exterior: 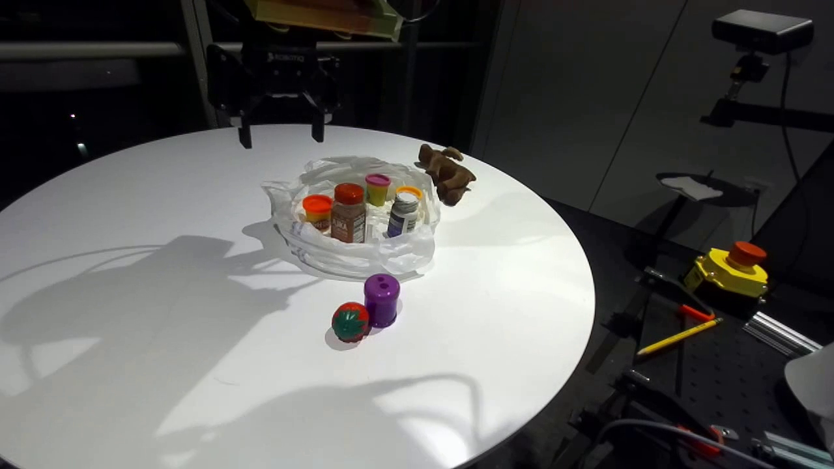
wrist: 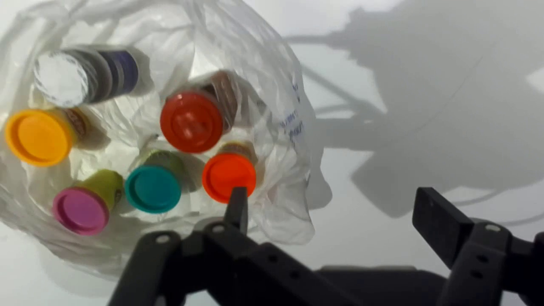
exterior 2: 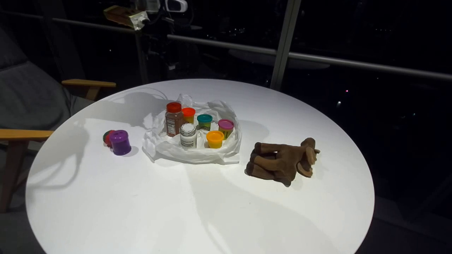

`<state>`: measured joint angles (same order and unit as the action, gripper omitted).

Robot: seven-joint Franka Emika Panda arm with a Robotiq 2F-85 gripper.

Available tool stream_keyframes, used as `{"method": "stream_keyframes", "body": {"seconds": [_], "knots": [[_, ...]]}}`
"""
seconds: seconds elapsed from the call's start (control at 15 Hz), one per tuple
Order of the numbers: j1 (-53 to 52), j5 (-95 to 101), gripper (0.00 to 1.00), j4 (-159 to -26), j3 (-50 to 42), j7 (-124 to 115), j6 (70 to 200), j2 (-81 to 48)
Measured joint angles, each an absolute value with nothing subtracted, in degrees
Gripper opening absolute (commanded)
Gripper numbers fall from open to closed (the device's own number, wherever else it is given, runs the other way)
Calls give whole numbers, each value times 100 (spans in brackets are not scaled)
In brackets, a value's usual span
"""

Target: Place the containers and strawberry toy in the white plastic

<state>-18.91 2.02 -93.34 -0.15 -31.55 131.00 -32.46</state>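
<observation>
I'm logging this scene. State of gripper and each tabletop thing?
Gripper: open, empty
White plastic bag: spread open
Spice jar: standing, closed
White bottle: standing
Orange-lidded tub: standing, closed
Yellow-lidded tub: standing, closed
Teal-lidded tub: standing, closed
Pink-lidded tub: standing, closed
Purple container: standing
Strawberry toy: outside bag
Moose toy: lying down

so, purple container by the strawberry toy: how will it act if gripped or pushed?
Likely stiff: the purple container has a clean, cylinder-like shape with no sagging. Its smooth, shiny surface may slip in a loose grip. It stands upright, so a push near its top could tip it, perhaps into the strawberry toy close beside it.
</observation>
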Motion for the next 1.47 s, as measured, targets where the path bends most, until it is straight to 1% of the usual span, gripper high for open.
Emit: {"method": "stream_keyframes", "body": {"seconds": [0.4, 0.67, 1.0, 1.27, 1.47], "knots": [[-2055, 189, 100, -10837, 108, -3712, 12936, -2455], [-1983, -17, 100, -11549, 260, -3841, 12995, -2133], [-1820, -143, 100, -12048, 302, -3844, 13487, -2038], [-1657, -199, 100, -12361, 291, -3924, 14180, -2122], [-1606, -289, 100, -12484, 291, -3967, 14414, -2236]]}}
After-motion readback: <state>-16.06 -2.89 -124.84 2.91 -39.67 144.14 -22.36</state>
